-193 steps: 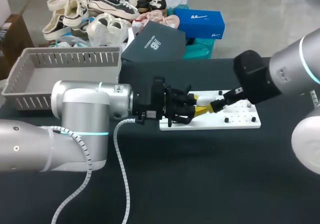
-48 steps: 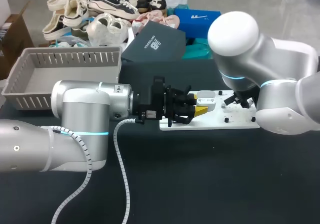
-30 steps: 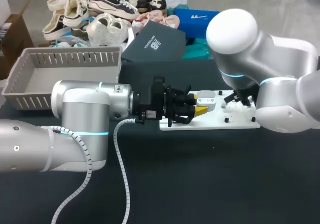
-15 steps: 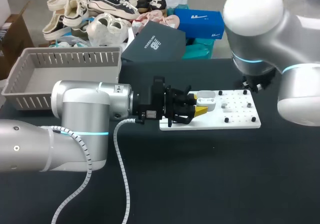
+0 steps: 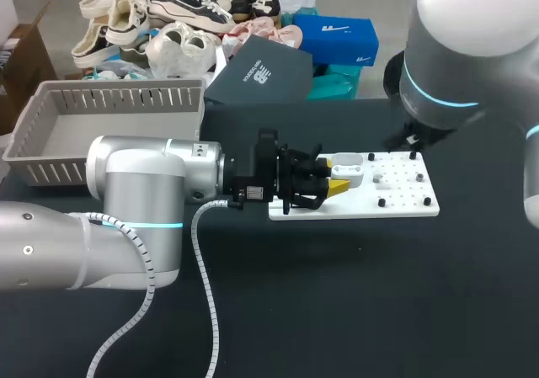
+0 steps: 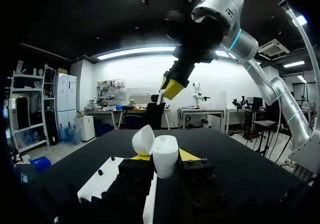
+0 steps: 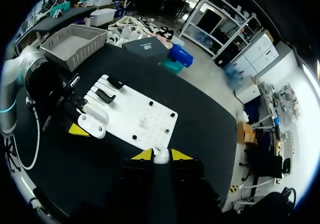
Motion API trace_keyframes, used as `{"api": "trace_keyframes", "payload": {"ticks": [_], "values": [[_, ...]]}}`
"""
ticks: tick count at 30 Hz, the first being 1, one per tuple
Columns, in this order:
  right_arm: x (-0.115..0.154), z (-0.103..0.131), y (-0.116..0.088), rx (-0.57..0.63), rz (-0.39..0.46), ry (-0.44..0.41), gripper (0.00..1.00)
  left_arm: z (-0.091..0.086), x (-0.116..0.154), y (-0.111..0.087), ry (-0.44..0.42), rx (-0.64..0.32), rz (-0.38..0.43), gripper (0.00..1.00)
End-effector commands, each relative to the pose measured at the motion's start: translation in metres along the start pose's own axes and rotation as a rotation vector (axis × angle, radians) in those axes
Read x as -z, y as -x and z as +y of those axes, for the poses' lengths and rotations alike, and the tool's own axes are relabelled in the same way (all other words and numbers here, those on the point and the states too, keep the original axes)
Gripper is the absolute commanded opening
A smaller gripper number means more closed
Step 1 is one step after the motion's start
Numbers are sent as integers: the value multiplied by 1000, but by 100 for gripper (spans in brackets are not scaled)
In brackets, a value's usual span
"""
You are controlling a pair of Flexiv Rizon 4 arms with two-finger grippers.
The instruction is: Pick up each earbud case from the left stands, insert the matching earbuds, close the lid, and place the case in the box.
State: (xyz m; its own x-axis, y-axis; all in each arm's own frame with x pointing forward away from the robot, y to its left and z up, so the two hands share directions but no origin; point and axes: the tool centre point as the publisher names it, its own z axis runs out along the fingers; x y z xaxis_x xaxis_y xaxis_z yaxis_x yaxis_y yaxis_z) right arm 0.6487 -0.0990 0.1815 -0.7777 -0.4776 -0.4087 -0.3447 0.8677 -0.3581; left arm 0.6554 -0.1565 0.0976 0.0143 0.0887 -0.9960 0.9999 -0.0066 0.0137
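Left wrist view: left fingers [image 6: 189, 155] clamped tight on the open white earbud case [image 6: 165, 159], lid up.
Right wrist view: right fingers [image 7: 143, 155] pinching a white earbud [image 7: 161, 157], high over the board [image 7: 129, 113].

- The earbud case [image 5: 348, 172] sits in my left gripper [image 5: 333, 184], over the left end of the board [image 5: 404, 197].
- The box [image 5: 50, 134] stands far left on the table [image 5: 337, 311], well apart from the board.
- My right gripper [image 7: 161, 155] hangs above the board's right end, seemingly pinching an earbud [image 7: 161, 157].
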Motion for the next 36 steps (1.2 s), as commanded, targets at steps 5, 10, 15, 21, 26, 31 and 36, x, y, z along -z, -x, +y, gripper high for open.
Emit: {"api": "trace_keyframes", "payload": {"ticks": [5,10,15,21,26,31,36], "values": [[38,37,9,-12,107,93,0,0,0,-1,1,-1,-2,0],[36,56,13,-22,151,102,0,0,0,-1,1,-1,-2,0],[32,70,16,-35,186,83,0,0,0,-1,1,-1,-2,0],[27,78,17,-68,187,66,0,0,0,-1,1,-1,-2,0],[26,78,10,-83,167,70,0,0,0,-1,1,-1,-2,0],[27,77,6,-92,159,91,0,0,0,-1,1,-1,-2,0],[27,77,6,-92,159,91,0,0,0,-1,1,-1,-2,0]]}}
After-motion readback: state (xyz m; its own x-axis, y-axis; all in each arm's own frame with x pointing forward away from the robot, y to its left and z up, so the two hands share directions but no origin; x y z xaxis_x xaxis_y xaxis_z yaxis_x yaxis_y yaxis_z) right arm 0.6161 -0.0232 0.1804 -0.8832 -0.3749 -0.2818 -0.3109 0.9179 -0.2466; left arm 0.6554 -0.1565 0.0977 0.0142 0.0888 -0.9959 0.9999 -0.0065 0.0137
